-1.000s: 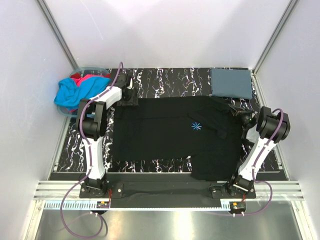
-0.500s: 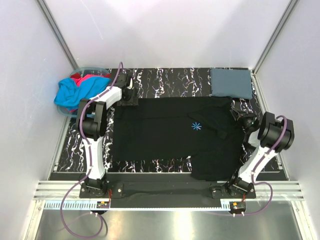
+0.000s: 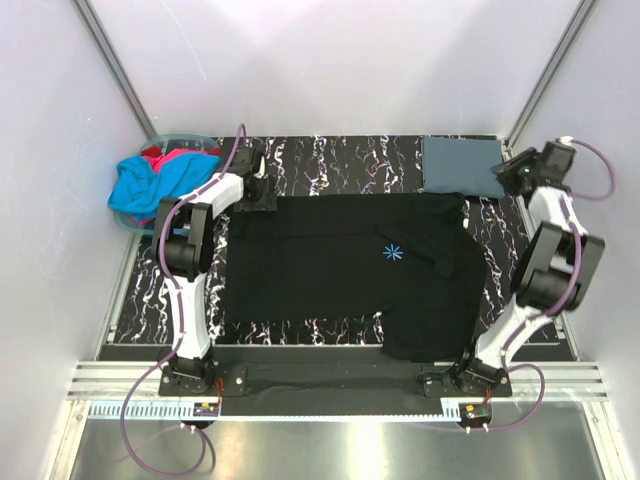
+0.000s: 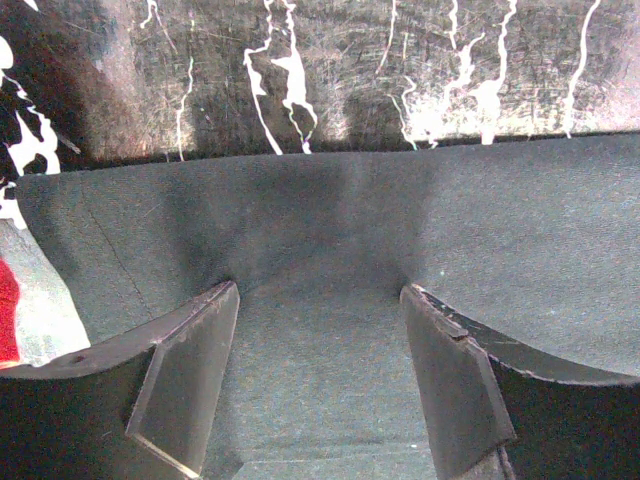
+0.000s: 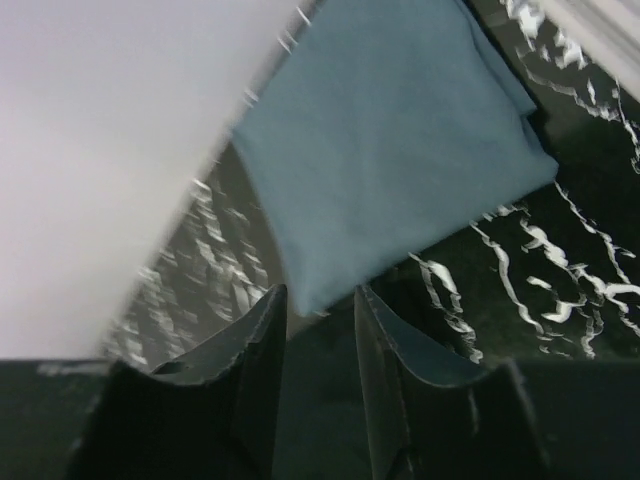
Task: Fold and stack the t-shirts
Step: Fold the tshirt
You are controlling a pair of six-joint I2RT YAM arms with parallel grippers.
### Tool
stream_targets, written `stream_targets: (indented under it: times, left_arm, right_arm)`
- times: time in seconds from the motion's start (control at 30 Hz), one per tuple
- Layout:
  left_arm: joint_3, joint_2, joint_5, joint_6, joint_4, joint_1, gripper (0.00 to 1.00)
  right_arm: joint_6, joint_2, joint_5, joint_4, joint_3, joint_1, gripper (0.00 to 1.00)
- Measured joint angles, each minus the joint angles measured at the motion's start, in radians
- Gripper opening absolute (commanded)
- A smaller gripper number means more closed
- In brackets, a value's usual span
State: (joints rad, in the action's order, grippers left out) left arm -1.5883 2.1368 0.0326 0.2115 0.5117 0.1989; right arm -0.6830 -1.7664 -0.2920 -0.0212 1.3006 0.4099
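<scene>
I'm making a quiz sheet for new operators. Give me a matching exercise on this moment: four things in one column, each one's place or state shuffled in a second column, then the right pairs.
Column one:
1. black t-shirt
2. blue-grey t-shirt
3. cyan t-shirt
4. left pincer

Column two:
A. folded, at the far right corner of the table
B. open, over the black t-shirt's far edge
C. spread out across the middle of the table
D. crumpled in the tub at the far left

Pairs: 1-C; 2-A; 3-D; 4-B
</scene>
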Motion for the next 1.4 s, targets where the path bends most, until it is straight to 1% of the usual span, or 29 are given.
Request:
stream_targets:
  times: [0.1,0.23,0.33,0.5,0.57,0.77,0.9,1.07,1.13,1.2,1.23,1.3,1.33,1.4]
  left_arm:
    - [0.0,0.0,0.0,0.001,-0.001,0.0,0.73]
    - [0.001,0.0,0.001,0.003,-0.002,0.0,0.73]
    - [0.002,0.0,0.001,0.003,-0.003,0.0,0.74]
    - [0.006,-0.002,0.001,0.004,-0.009,0.001,0.74]
    - [0.007,-0.002,0.001,0.004,-0.01,0.001,0.74]
    - [0.007,-0.002,0.001,0.004,-0.01,0.002,0.74]
    - [0.007,-0.003,0.001,0.004,-0.01,0.002,0.74]
    - [0.007,-0.003,0.002,0.005,-0.011,0.002,0.74]
    - [0.008,-0.003,0.002,0.005,-0.011,0.002,0.74]
    - [0.008,-0.003,0.002,0.006,-0.012,0.002,0.74]
    - [0.009,-0.004,0.002,0.006,-0.013,0.002,0.74]
    - [0.011,-0.004,0.002,0.006,-0.014,0.002,0.75]
    - [0.012,-0.006,0.002,0.006,-0.016,0.002,0.76]
    - [0.014,-0.006,0.0,0.007,-0.018,0.002,0.75]
  right_arm:
    - [0.119,-0.135,0.015,-0.187,0.138,-0.046,0.43]
    - [0.262,-0.344,0.049,-0.439,0.376,-0.126,0.41]
    - [0.335,-0.43,0.076,-0.565,0.491,-0.171,0.41]
    - [0.412,-0.484,0.109,-0.698,0.609,-0.215,0.36]
    - [0.433,-0.493,0.121,-0.72,0.636,-0.217,0.35]
    - [0.472,-0.494,0.176,-0.771,0.636,-0.218,0.34]
    - [0.478,-0.508,0.177,-0.778,0.64,-0.218,0.33]
    - [0.474,-0.569,0.166,-0.785,0.675,-0.22,0.31]
    - [0.469,-0.588,0.163,-0.786,0.685,-0.22,0.25]
    - [0.465,-0.595,0.161,-0.785,0.687,-0.22,0.07]
    - [0.459,-0.595,0.163,-0.785,0.687,-0.22,0.01]
    - [0.437,-0.594,0.181,-0.78,0.685,-0.22,0.0]
    - [0.418,-0.582,0.198,-0.753,0.658,-0.219,0.0]
    - [0.372,-0.516,0.211,-0.673,0.544,-0.212,0.0]
